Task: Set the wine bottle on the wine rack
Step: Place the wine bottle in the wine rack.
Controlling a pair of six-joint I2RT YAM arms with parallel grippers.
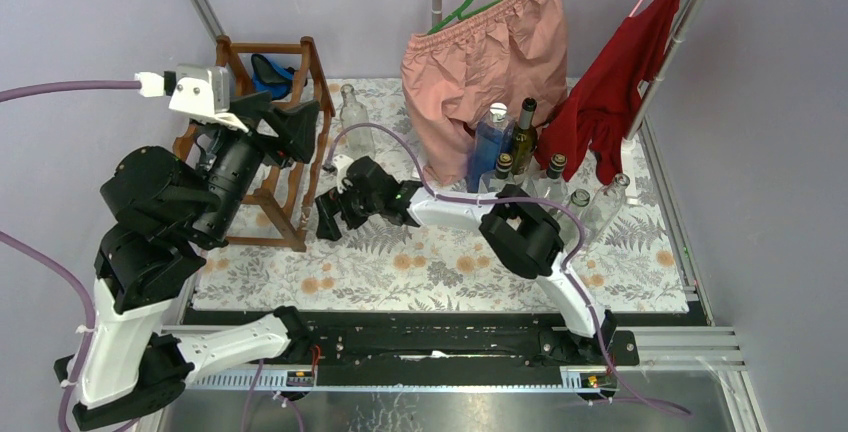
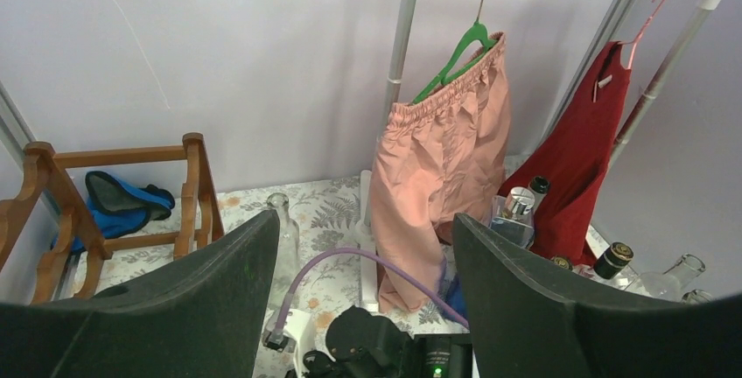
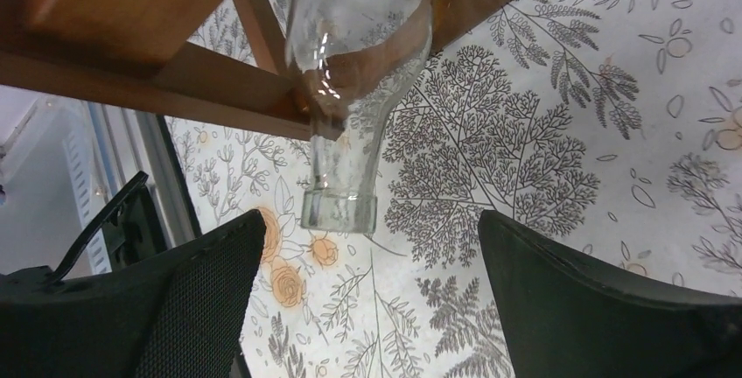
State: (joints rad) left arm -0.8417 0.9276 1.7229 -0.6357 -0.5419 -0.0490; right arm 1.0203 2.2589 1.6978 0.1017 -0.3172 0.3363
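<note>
Top external | floral mat point(image 1: 450, 272) | lilac walls point(image 1: 100, 12) | left claw point(image 2: 366, 219), right claw point(image 3: 369, 217) spread, empty

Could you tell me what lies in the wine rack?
A clear bottle rests on the wine rack, neck protruding; a blue item lies behind the rack. The left arm covers the rest.

Chunky matte-black joints and smooth white shells make up the left arm point(image 1: 160, 202) and right arm point(image 1: 520, 237). A lilac cable point(image 1: 60, 87) trails along each. A silver-white camera block point(image 1: 200, 89) sits on the left wrist. The left claw point(image 2: 367, 290) and right claw point(image 3: 367, 290) have broad black fingers point(image 3: 192, 308), finely dimpled inside.
</note>
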